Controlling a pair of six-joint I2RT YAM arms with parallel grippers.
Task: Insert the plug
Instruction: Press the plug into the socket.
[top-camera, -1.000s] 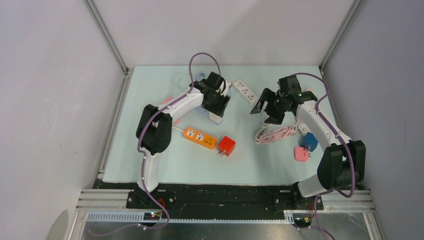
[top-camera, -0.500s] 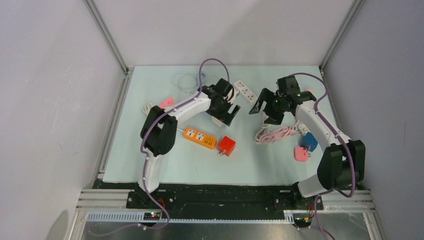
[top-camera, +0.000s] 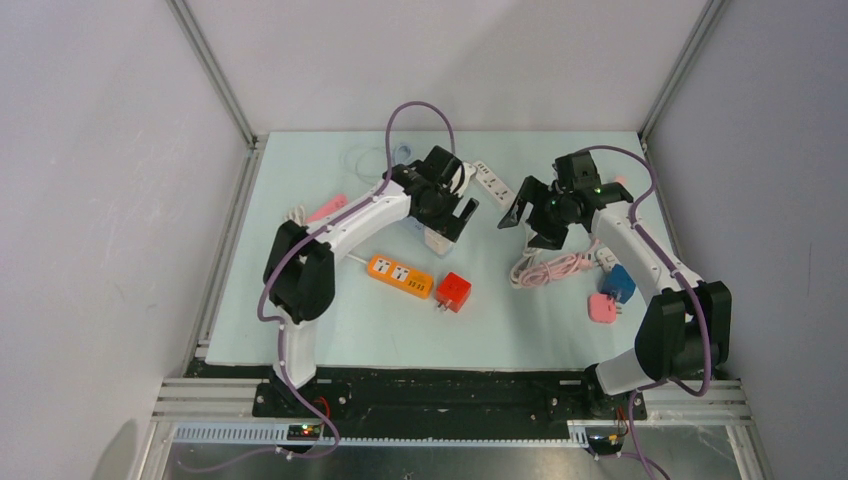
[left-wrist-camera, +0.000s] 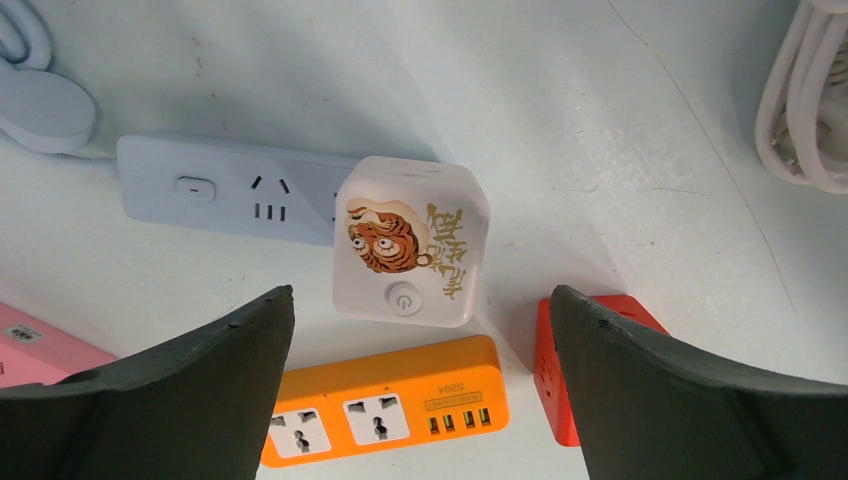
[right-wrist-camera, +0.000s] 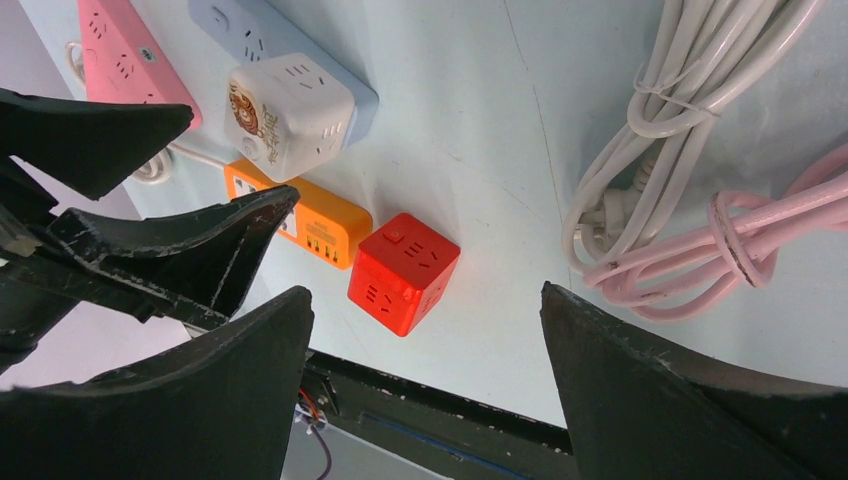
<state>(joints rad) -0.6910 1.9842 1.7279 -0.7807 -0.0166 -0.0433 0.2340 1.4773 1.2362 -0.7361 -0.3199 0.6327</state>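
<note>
The plug is a white cube with a tiger picture and a round button. It stands on the right end of the light blue power strip. The top view shows the white cube just below my left gripper. My left gripper hangs above the cube, open wide, with nothing between its fingers. My right gripper hovers to the right, also open and empty. In the right wrist view the white cube sits on the blue strip, with my right gripper well above the table.
An orange power strip and a red cube socket lie in front of the plug. A white strip lies behind. Coiled pink and white cords, a blue plug and a pink plug lie right. A pink strip lies left.
My left gripper has opened, let go of the white cube and drawn back from it; the cube stays on the blue strip. The right gripper has opened slightly and barely moved.
</note>
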